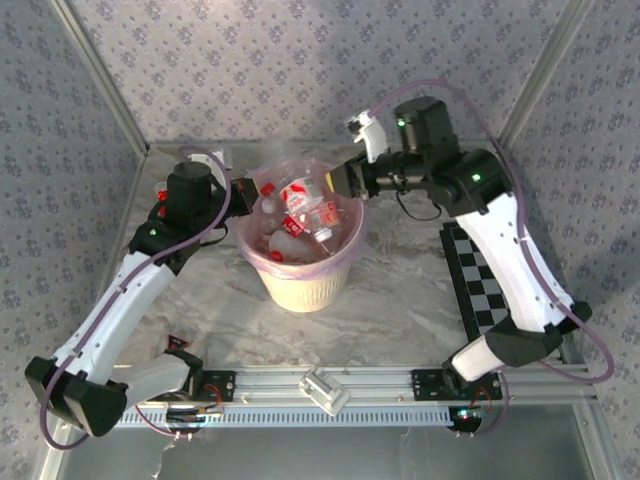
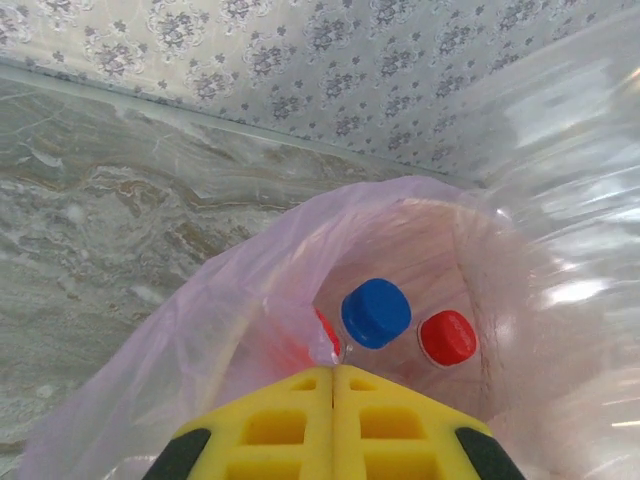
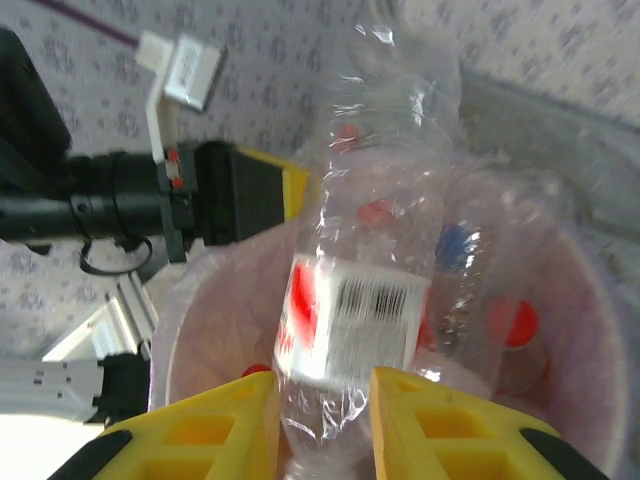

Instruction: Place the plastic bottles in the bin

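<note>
Fingers on your left gripper (image 1: 250, 190) are pressed nearly together, most likely with a thin layer of the pink bag between them (the wrist view shows the two yellow pads (image 2: 290, 420) meeting with hardly any gap). It sits at the left rim of the bin (image 1: 300, 285), its tip pointing in over the pink bag (image 2: 230, 310) that lines it. Past that tip you can see a blue cap (image 2: 376, 313) and a red cap (image 2: 447, 337) side by side down inside.

From above, the bin stands on the marbled table (image 1: 400, 300) between your two arms, holding a heap of clear bottles (image 1: 300, 215) with red labels.

At the right rim, your right gripper (image 1: 340, 183) is clamped narrow on a crushed bottle (image 3: 365, 250). It is clear and crumpled, with a red and white label and a barcode, and it stands up between the yellow fingers (image 3: 440, 420) above the bin's open mouth.

Farther right, a checkered board (image 1: 480, 280) lies on the table beside the right arm.
</note>
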Controlling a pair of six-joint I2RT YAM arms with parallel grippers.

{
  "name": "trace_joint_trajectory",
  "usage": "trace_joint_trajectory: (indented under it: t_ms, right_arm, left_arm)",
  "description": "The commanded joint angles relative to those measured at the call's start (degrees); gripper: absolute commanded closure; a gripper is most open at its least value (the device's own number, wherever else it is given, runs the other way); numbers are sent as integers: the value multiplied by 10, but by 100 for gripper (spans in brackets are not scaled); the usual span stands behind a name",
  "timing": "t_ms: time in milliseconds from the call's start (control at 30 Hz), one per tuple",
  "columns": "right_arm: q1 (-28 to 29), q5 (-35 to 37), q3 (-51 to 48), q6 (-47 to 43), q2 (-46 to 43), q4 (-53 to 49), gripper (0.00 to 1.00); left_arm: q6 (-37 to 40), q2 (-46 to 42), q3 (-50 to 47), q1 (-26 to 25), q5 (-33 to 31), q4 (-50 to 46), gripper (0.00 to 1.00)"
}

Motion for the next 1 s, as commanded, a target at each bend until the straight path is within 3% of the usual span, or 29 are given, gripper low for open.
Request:
trace_joint_trajectory:
  t_ms: [0,233,367,500,600,967]
  right_arm:
    - [21,19,31,-26,22,-56,69]
    - [36,30,30,-17,51,-45,65]
    - [53,57,35,2,56,2,55]
    - [94,97,66,-8,81,35,35]
    - [112,113,115,-10,115,60,30]
    - [164,182,306,-8,286,28,32]
  left_arm:
    - [3,-38,-15,0,-23,-5,93]
    - [-11,-67,-43,17,-25,-1,90]
    - [-17,-92,-57,30,-31,-2,85]
    - [-33,-118,-87,47,-31,4,78]
    - [-43,-116,-96,49,-16,13,74]
    - [-51,-95,-101,48,4,30,74]
